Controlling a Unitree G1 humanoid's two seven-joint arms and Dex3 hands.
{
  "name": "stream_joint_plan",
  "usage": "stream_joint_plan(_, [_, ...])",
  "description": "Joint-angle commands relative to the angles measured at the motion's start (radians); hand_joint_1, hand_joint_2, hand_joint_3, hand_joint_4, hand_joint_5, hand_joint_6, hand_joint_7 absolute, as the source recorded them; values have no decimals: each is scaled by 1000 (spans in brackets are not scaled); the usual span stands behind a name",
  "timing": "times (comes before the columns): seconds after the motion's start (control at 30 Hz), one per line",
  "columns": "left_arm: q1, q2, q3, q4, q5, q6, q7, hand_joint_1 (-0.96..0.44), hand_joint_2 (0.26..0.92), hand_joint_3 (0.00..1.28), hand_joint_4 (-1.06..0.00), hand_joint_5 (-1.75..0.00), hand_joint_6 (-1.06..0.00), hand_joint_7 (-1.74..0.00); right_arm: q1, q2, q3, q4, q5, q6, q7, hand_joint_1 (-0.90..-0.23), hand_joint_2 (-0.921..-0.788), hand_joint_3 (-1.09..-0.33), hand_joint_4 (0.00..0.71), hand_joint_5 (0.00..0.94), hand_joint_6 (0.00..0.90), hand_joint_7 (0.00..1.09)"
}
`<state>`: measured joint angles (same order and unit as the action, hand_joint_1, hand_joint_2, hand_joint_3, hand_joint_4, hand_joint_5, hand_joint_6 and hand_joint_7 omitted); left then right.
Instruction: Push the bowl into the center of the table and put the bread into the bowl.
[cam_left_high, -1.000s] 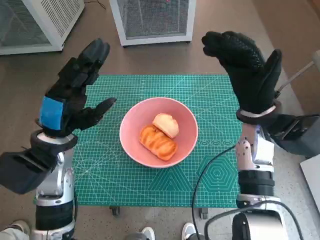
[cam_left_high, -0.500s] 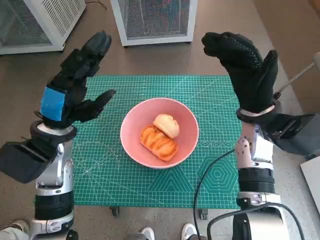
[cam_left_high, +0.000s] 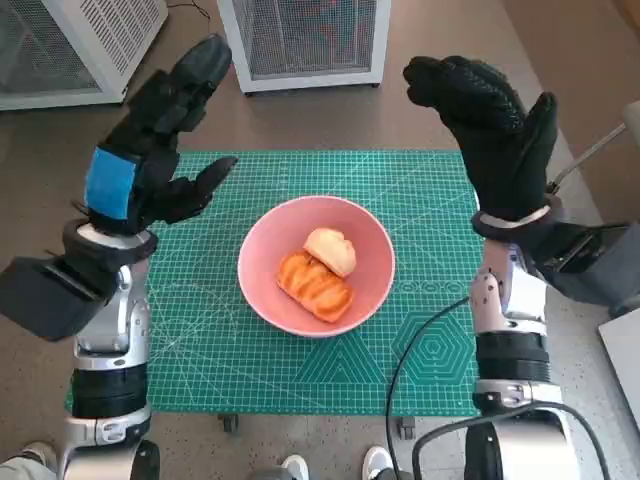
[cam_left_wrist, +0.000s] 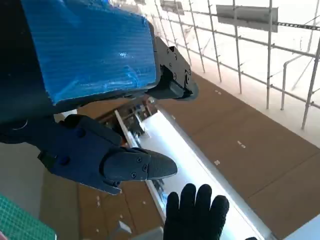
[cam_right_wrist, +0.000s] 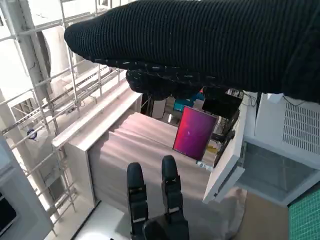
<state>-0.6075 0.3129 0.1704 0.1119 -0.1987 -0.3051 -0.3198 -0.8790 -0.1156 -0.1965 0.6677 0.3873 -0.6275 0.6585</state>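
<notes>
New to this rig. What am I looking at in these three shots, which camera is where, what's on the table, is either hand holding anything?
It is a humanoid robot at a small table. The wide shot comes from its head, looking down; the other two come from cameras behind each wrist, which now point up at the room.

The left hand is black with blue tape, and the right hand wears a black knitted glove. Both are raised above the table, fingers apart, holding nothing.

On the green cutting mat stands a pink bowl, roughly in the middle, with two pieces of bread already in it.
</notes>
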Motion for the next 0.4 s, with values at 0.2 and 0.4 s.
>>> stream_joint_plan(0.2, [-46, 1, -9, 0, -23, 66, -17, -576, 921, 345, -359, -19, -394, -108, 14, -3, -1, -2, -3, 3, -1, -592, -921, -591, 264, 6, 340, 16])
stream_joint_plan(0.4, [-50, -1, -14, -15, -28, 82, -26, -563, 921, 341, -364, -18, -391, -116, 18, -1, 2, -10, -10, -1, -8, -594, -921, -593, 264, 4, 340, 15])
